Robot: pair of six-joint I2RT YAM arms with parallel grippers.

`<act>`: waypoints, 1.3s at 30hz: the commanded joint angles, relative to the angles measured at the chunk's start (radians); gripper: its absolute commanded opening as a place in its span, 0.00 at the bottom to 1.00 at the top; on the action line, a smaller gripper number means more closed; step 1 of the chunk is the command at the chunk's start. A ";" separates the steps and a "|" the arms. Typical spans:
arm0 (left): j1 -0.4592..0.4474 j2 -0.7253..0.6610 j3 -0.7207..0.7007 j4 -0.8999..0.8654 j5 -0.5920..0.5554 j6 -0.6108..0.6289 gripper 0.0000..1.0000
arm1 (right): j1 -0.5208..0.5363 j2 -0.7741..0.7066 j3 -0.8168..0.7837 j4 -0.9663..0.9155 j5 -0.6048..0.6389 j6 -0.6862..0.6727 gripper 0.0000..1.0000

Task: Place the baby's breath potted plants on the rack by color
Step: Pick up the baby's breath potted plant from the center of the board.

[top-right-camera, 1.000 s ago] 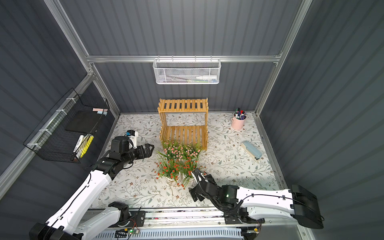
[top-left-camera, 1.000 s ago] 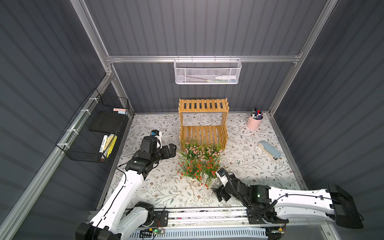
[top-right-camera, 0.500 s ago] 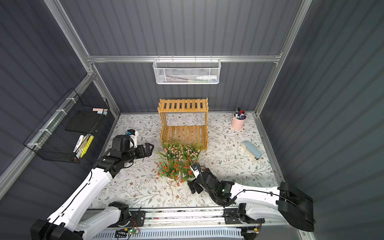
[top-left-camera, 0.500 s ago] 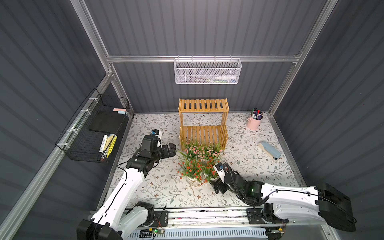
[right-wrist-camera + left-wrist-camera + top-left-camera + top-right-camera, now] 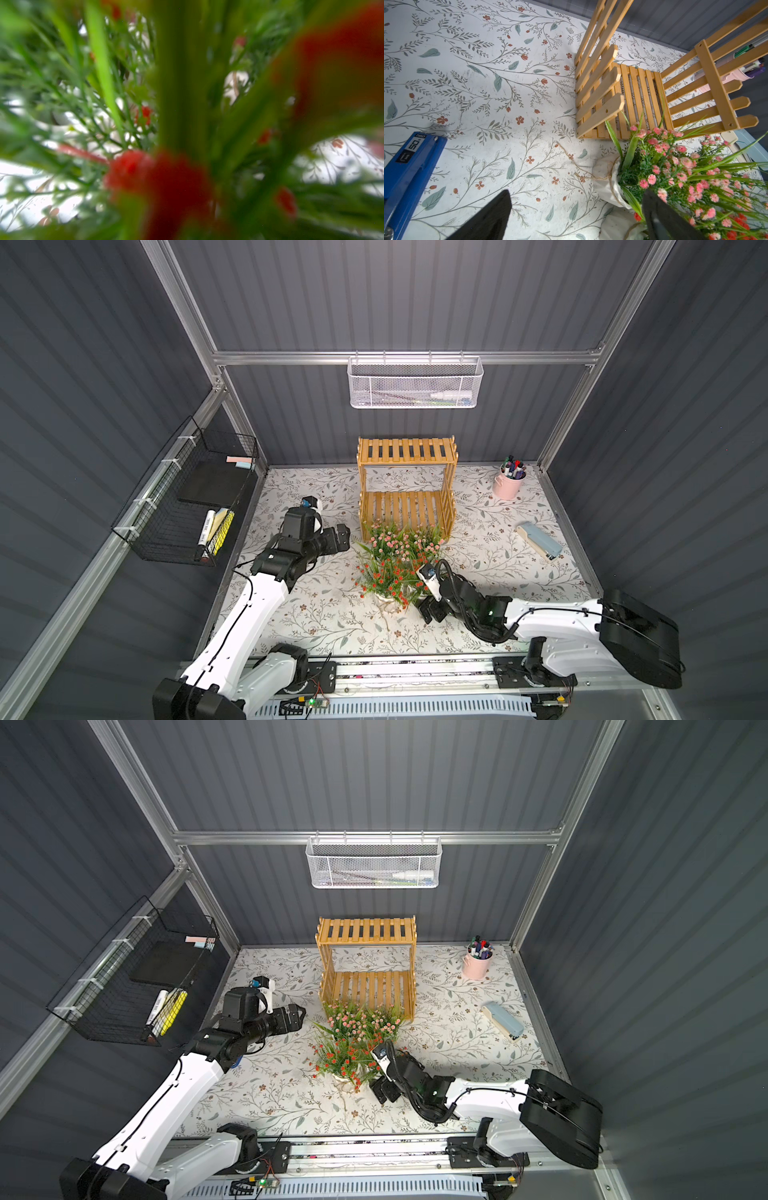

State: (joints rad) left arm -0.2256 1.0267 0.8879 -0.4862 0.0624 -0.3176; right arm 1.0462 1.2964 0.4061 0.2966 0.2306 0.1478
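The baby's breath potted plants stand bunched on the floral mat just in front of the rack (image 5: 407, 485) (image 5: 368, 969). The pink ones (image 5: 395, 537) (image 5: 361, 1021) are nearest the rack and the red ones (image 5: 384, 576) (image 5: 345, 1056) are in front of them. My left gripper (image 5: 343, 537) (image 5: 576, 193) hovers open to the left of the cluster, one finger (image 5: 660, 216) against pink blossoms above a white pot (image 5: 604, 180). My right gripper (image 5: 432, 610) (image 5: 386, 1090) is low at the front right of the red plants. Blurred red blossoms (image 5: 158, 178) and leaves fill its wrist view and hide its fingers.
A white mesh basket (image 5: 415, 383) hangs on the back wall and a black wire basket (image 5: 187, 506) on the left wall. A pink cup of pens (image 5: 508, 485) and a pale blue stapler (image 5: 540, 541) lie to the right. A blue tool (image 5: 409, 172) lies near my left gripper.
My right arm has pushed forward from the front edge until its gripper sits in the red plants' foliage. The left arm has barely moved.
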 commanded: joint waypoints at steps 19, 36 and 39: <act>-0.003 -0.003 0.068 -0.096 -0.048 0.032 0.99 | -0.080 0.126 0.057 0.126 -0.093 -0.071 0.99; -0.003 -0.019 0.075 -0.103 -0.053 0.048 0.99 | -0.078 0.097 0.044 0.121 -0.119 -0.081 0.76; -0.003 -0.019 0.075 -0.103 -0.053 0.050 0.99 | -0.077 0.099 0.046 0.120 -0.112 -0.081 0.73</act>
State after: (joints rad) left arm -0.2256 1.0252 0.9298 -0.5705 0.0212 -0.2890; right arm 0.9684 1.4143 0.4454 0.3958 0.1265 0.0776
